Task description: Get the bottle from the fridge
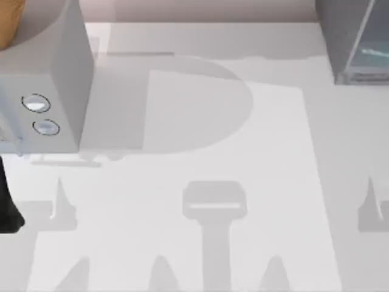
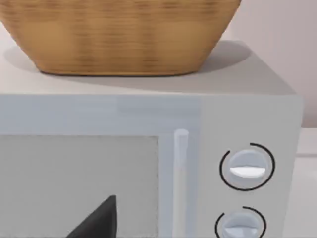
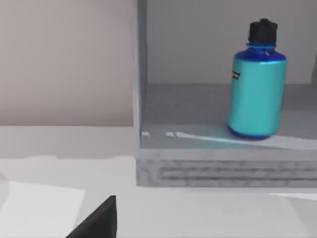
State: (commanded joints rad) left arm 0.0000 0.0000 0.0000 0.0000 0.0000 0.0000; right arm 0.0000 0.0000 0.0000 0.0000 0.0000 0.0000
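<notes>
Left arm (image 1: 9,204) at table's (image 1: 200,182) left edge by microwave (image 1: 51,91) (wicker basket (image 2: 119,34) on top). Fridge (image 1: 355,42) far right; bottle (image 3: 257,82) upright on its shelf. Your jaws' state: cannot tell.

Top view: overhead, looking down at a slant on the counter (image 1: 200,182). Left wrist view: close, level, facing the front of the grey box with two dials (image 2: 245,168), also at the top view's left edge. Right wrist view: low, level, facing into the fridge (image 3: 141,99), which sits at the top view's right corner
</notes>
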